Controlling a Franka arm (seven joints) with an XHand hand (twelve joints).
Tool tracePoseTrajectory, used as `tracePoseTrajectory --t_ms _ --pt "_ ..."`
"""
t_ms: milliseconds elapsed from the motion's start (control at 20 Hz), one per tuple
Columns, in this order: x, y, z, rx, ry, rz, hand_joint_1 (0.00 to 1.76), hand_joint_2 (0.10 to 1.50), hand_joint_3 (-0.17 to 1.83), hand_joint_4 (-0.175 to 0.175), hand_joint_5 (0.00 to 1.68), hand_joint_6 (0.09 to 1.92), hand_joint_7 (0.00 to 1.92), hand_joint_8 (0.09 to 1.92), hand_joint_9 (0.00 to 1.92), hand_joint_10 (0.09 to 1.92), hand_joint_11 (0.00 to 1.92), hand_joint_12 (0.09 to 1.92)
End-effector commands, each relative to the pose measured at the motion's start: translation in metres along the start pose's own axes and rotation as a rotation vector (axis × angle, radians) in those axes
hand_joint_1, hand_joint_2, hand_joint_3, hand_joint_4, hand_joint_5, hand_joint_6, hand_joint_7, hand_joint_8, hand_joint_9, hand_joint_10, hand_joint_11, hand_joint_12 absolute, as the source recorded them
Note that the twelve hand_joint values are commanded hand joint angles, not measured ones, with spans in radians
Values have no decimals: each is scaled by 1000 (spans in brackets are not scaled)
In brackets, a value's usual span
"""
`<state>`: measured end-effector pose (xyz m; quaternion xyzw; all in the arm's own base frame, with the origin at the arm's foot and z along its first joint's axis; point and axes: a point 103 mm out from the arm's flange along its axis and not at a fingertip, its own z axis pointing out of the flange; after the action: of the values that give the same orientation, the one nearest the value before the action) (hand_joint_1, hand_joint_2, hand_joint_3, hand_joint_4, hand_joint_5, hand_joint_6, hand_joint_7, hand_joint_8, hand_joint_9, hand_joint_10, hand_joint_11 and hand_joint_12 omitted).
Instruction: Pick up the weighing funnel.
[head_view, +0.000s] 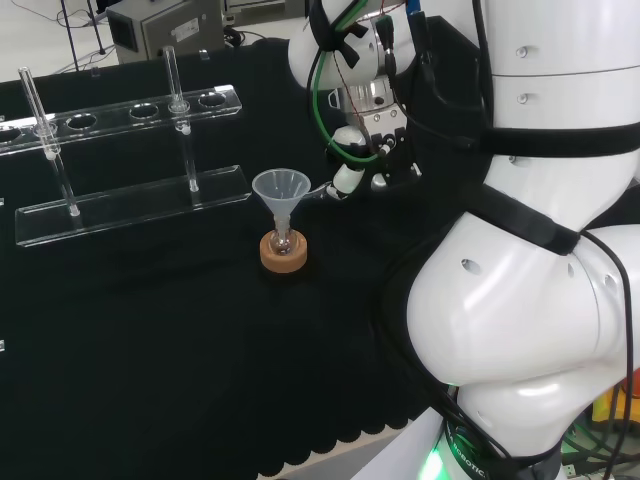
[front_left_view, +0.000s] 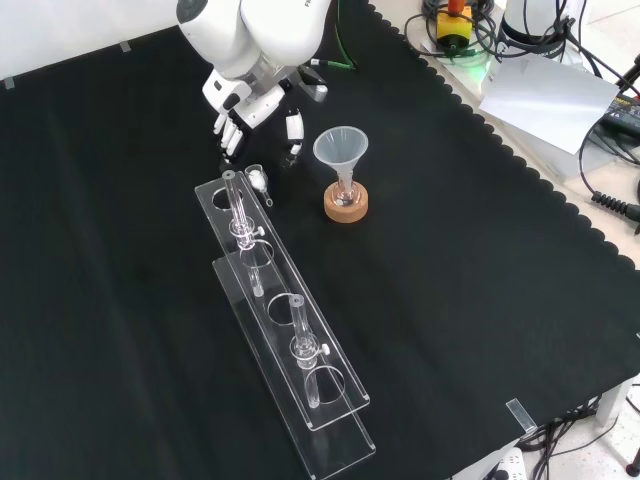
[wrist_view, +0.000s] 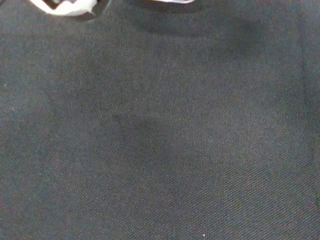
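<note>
Front view, weighing funnel (front_left_view: 258, 181) on cloth (front_left_view: 450, 250) just below hand (front_left_view: 250, 112), fingers (front_left_view: 229, 128) relaxed, holding nothing

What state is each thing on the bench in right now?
hand: open, fingers pointing down, holding nothing
weighing funnel: lying on the cloth, not grasped
funnel: upright, mouth up, stem in flask
flask: upright on cork ring
test tubes: two, upright in rack

Front view: funnel (front_left_view: 341, 148) stem-down in flask (front_left_view: 346, 196) on cork ring (front_left_view: 346, 211). weighing funnel (front_left_view: 258, 180) on cloth (front_left_view: 480, 300), ring's 9 o'clock, beside rack (front_left_view: 335, 440) end. hand (front_left_view: 245, 110) at its 12 o'clock, apart.
</note>
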<state>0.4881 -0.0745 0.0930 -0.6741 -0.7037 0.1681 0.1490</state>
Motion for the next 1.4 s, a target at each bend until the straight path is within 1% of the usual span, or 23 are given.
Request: tracePoseTrajectory --t_ms 50,400,850,1200,1400 --pt "0 1 4 -2 -7 -5 806 633 616 -74 574 88 394 706 688 597 401 1318" --pt "7 5 10 -16 -21 -4 815 631 619 -74 580 94 394 707 685 594 401 1316" --pt "11 12 19 -9 -34 -1 835 628 621 -73 598 108 395 708 680 593 398 1314" --pt "8 13 17 -18 -50 -4 853 629 623 -70 616 124 396 708 679 594 398 1313" --pt "7 13 16 -18 -59 1 867 630 624 -65 658 152 400 709 681 594 398 1312"
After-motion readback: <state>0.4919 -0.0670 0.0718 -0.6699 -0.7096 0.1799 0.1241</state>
